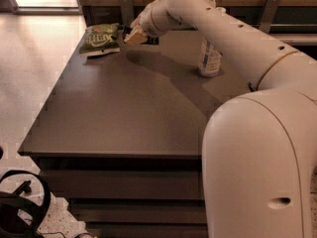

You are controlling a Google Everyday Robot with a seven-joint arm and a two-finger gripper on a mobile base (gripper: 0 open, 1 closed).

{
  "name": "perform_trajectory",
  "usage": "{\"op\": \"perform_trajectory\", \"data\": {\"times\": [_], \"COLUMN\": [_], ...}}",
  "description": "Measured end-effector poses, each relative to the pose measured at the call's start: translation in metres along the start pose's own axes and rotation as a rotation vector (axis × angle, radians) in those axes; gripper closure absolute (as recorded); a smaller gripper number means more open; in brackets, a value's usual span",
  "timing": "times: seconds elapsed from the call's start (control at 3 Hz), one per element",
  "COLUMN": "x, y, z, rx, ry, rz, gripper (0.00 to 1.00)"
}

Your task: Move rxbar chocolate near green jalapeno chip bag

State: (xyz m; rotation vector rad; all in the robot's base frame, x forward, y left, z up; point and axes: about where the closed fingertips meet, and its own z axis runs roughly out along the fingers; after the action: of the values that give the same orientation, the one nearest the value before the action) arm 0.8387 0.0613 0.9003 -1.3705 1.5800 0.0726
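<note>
Snack bar (151, 40) was pinched in the gripper (134, 35), jaws closed on it, at the far-left corner of the table (124, 113), just beside the chip bag (101, 37). I saw a can (209, 58) well apart, to the rt.

Smooth pale gripper (135, 34) beside crinkled green jalapeno chip bag (100, 37), above matt table (124, 113).

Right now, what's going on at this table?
The robot's arm reaches across the table to its far left corner. The gripper hovers just right of the chip bag, close to its edge. The bar can't be made out clearly at the gripper. A can stands apart, further right.
</note>
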Motion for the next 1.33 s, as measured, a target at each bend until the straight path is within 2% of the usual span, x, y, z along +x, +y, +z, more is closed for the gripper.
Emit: {"op": "perform_trajectory", "data": {"times": [0.33,1.33], "x": [0.0023,0.002], "y": [0.0004,0.0069], "z": [0.0022,0.0101], "rx": [-0.001,-0.014], "ry": [0.007,0.007], "rz": [0.001,0.001], "gripper": [0.83,0.13]}}
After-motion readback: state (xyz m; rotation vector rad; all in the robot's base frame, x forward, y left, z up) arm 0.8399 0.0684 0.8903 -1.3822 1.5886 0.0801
